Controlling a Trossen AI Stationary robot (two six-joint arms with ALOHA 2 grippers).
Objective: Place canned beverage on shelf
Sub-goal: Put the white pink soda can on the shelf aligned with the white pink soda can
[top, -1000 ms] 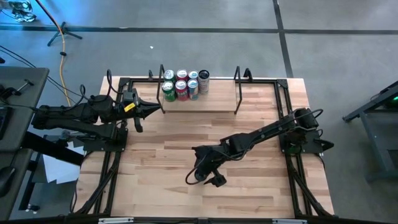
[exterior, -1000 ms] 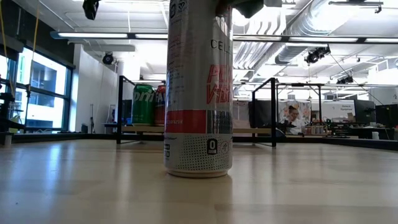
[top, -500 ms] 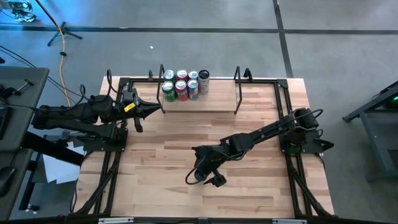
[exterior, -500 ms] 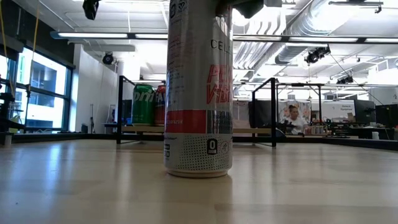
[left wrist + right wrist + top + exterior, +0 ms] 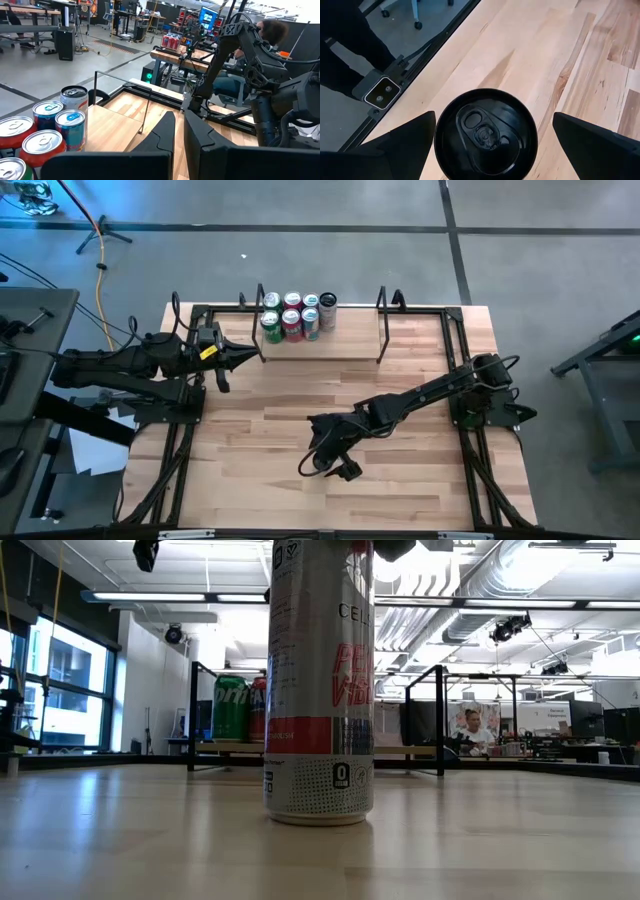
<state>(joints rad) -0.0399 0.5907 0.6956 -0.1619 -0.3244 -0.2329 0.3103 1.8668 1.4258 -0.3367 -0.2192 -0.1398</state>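
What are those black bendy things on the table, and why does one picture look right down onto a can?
Those are two robot arms, each ending in a two-finger gripper. One picture is taken from above the wooden table. One sits low on the table, so the tall can looks huge. The other two come from cameras on the arms' wrists.

The right gripper hangs just above the tall can, near the table's front edge, with its fingers spread wide on either side of the black lid. It is not holding the can yet.

The left gripper is shut, holds nothing, and waits beside the shelf, a small pale board at the back. Seven cans already stand bunched at one end of it.
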